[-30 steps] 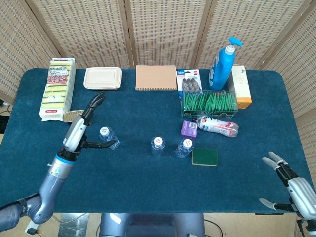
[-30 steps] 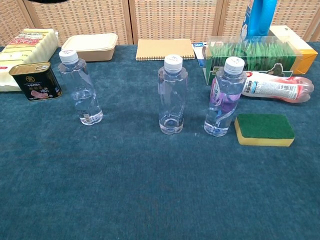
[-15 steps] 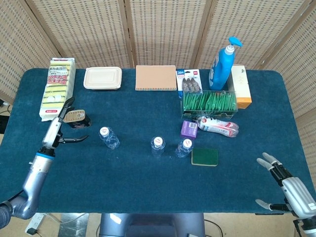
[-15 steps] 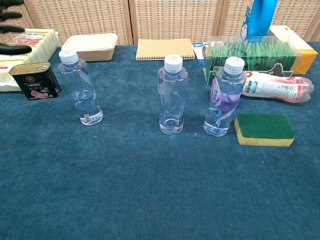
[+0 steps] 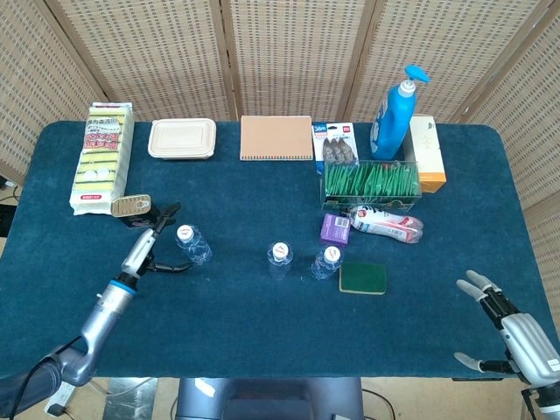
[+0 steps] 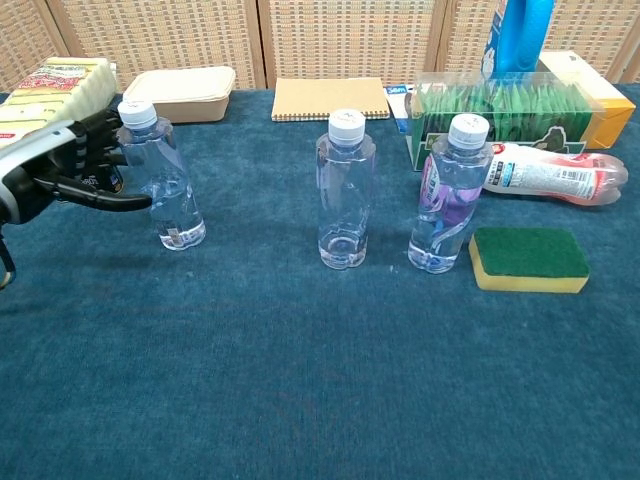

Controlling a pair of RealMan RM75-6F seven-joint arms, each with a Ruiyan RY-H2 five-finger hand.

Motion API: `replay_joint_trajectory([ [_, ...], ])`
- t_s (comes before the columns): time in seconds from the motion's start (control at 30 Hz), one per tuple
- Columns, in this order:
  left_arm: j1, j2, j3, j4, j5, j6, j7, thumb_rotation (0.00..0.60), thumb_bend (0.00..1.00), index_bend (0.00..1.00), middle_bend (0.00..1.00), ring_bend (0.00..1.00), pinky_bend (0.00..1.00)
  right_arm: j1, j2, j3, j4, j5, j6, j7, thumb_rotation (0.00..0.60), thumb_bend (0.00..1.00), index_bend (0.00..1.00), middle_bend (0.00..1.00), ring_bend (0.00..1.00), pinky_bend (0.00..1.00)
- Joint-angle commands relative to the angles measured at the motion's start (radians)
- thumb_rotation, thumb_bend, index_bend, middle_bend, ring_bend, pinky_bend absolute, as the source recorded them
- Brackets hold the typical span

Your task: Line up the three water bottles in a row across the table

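Left hand [image 6: 70, 165] is closing in on the left bottle [image 6: 160, 180].

The bottle is standing upright just right of its fingers [image 6: 105, 135], which are spread around nothing and not clearly touching. Three bottles are standing on the desk [image 6: 300, 380]: left, middle [image 6: 345, 195], right [image 6: 447, 200]. The right hand [image 5: 516, 337] is hanging well apart, fingers spread.

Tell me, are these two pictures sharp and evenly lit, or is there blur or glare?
Head view: soft, even light, all sharp, only faint shadows by the three water bottles. Chest view: bottles crisp, the left hand slightly soft at the frame edge, and faint sheen on the clear plastic box.
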Motion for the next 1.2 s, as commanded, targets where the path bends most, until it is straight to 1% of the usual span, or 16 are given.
replay_joint_trajectory([
  [0.03, -0.014, -0.033, -0.004, 0.027, 0.006, -0.006, -0.009, 0.6, 0.08, 0.0, 0.0, 0.0, 0.1, 0.0, 0.001, 0.001, 0.002, 0.002, 0.001, 0.004, 0.6, 0.0, 0.1, 0.03, 0.0, 0.18],
  [0.17, -0.032, -0.061, -0.006, 0.044, 0.012, -0.025, -0.016, 0.6, 0.08, 0.0, 0.0, 0.0, 0.1, 0.0, 0.002, 0.0, 0.004, 0.002, 0.004, 0.011, 0.6, 0.0, 0.1, 0.03, 0.0, 0.18],
  [0.27, -0.045, -0.083, -0.01, 0.052, 0.018, -0.025, -0.024, 0.6, 0.12, 0.0, 0.0, 0.0, 0.14, 0.001, 0.003, 0.002, 0.006, 0.006, 0.004, 0.016, 0.6, 0.0, 0.1, 0.03, 0.0, 0.18],
  [0.33, -0.053, -0.098, -0.016, 0.059, 0.015, -0.03, -0.027, 0.6, 0.18, 0.0, 0.0, 0.0, 0.2, 0.0, 0.004, 0.003, 0.007, 0.008, 0.005, 0.02, 0.6, 0.0, 0.1, 0.03, 0.0, 0.18],
  [0.4, -0.059, -0.114, -0.026, 0.067, 0.006, -0.036, -0.028, 0.6, 0.26, 0.0, 0.01, 0.02, 0.29, 0.0, 0.005, 0.003, 0.009, 0.01, 0.007, 0.024, 0.6, 0.0, 0.1, 0.03, 0.0, 0.18],
  [0.43, -0.062, -0.124, -0.033, 0.073, 0.002, -0.034, -0.028, 0.6, 0.29, 0.0, 0.03, 0.04, 0.33, 0.0, 0.006, 0.004, 0.01, 0.01, 0.009, 0.027, 0.6, 0.0, 0.1, 0.03, 0.0, 0.18],
  [0.47, -0.063, -0.134, -0.039, 0.079, -0.003, -0.032, -0.025, 0.6, 0.33, 0.01, 0.09, 0.1, 0.38, -0.001, 0.005, 0.004, 0.012, 0.011, 0.01, 0.03, 0.6, 0.0, 0.1, 0.03, 0.0, 0.18],
  [0.5, -0.064, -0.144, -0.044, 0.086, -0.008, -0.03, -0.019, 0.6, 0.37, 0.06, 0.19, 0.18, 0.42, -0.001, 0.005, 0.005, 0.015, 0.012, 0.012, 0.033, 0.6, 0.0, 0.1, 0.03, 0.0, 0.18],
  [0.53, -0.065, -0.152, -0.048, 0.094, -0.013, -0.031, -0.01, 0.6, 0.4, 0.13, 0.28, 0.24, 0.46, -0.001, 0.005, 0.005, 0.015, 0.012, 0.013, 0.035, 0.6, 0.0, 0.1, 0.03, 0.0, 0.18],
  [0.6, -0.062, -0.168, -0.06, 0.104, -0.026, -0.026, 0.005, 0.6, 0.46, 0.33, 0.44, 0.36, 0.53, -0.001, 0.007, 0.006, 0.017, 0.014, 0.015, 0.041, 0.6, 0.0, 0.1, 0.03, 0.0, 0.18],
  [0.67, -0.058, -0.185, -0.07, 0.115, -0.038, -0.018, 0.022, 0.6, 0.49, 0.46, 0.53, 0.43, 0.56, -0.001, 0.008, 0.005, 0.021, 0.015, 0.015, 0.05, 0.6, 0.0, 0.1, 0.03, 0.0, 0.18],
  [0.7, -0.057, -0.189, -0.073, 0.119, -0.041, -0.017, 0.024, 0.6, 0.5, 0.49, 0.55, 0.45, 0.57, -0.001, 0.008, 0.006, 0.021, 0.015, 0.016, 0.052, 0.6, 0.0, 0.1, 0.03, 0.0, 0.18],
  [0.8, -0.055, -0.199, -0.078, 0.129, -0.046, -0.01, 0.033, 0.6, 0.5, 0.52, 0.58, 0.48, 0.58, -0.002, 0.008, 0.006, 0.024, 0.014, 0.018, 0.056, 0.6, 0.0, 0.1, 0.03, 0.0, 0.18],
  [0.93, -0.054, -0.2, -0.078, 0.128, -0.041, 0.0, 0.034, 0.6, 0.49, 0.53, 0.59, 0.48, 0.58, -0.002, 0.008, 0.005, 0.023, 0.009, 0.02, 0.055, 0.6, 0.0, 0.1, 0.03, 0.0, 0.18],
  [1.1, -0.066, -0.216, -0.081, 0.102, -0.007, 0.056, 0.039, 0.6, 0.47, 0.53, 0.59, 0.48, 0.58, -0.001, 0.007, 0.004, 0.019, 0.007, 0.018, 0.048, 0.6, 0.0, 0.1, 0.03, 0.0, 0.18],
  [1.2, -0.083, -0.226, -0.081, 0.071, 0.007, 0.06, 0.045, 0.6, 0.46, 0.53, 0.59, 0.48, 0.57, 0.0, 0.007, 0.005, 0.017, 0.009, 0.016, 0.045, 0.6, 0.0, 0.1, 0.03, 0.0, 0.18],
])
